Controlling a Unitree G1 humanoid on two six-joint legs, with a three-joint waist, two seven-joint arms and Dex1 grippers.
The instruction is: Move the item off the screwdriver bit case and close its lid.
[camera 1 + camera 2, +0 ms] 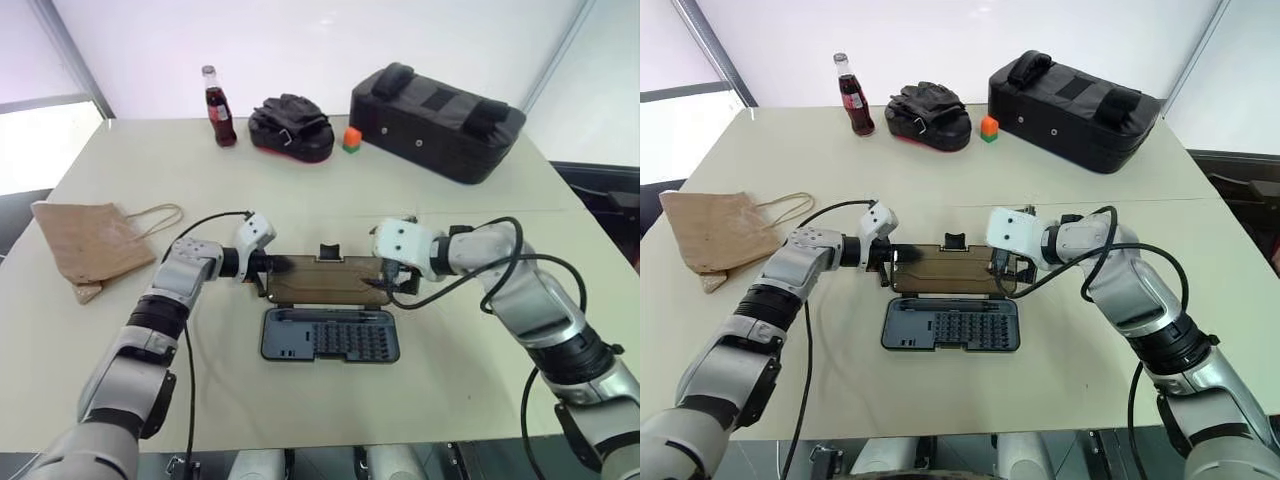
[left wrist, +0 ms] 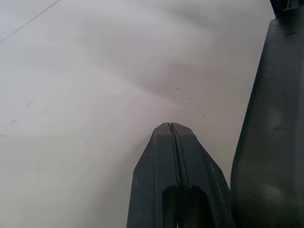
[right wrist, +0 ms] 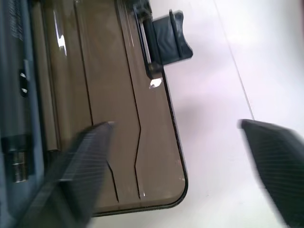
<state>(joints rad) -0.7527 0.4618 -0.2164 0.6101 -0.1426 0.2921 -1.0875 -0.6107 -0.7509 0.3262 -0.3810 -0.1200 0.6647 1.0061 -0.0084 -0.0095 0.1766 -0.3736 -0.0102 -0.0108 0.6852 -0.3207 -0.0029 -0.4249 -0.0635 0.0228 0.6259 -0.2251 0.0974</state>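
1. Brown see-through lid [image 1: 320,280] is lying flung open, flat on the table [image 1: 470,230], just behind the dark bit case [image 1: 330,335].
2. At the lid's left edge the left gripper [image 1: 275,266] is sitting with its fingers [image 2: 175,156] pressed together, holding nothing.
3. At the lid's right end the right gripper [image 1: 388,283] is hovering, spread wide, one finger over the lid and the other over bare table.

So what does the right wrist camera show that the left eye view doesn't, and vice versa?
Right wrist view: the right gripper with fingers spread, one over the brown lid corner, one over bare table. Left eye view: the left gripper at the lid's other end, the bit tray, a cola bottle, a paper bag. Both: the lid and its black latch.
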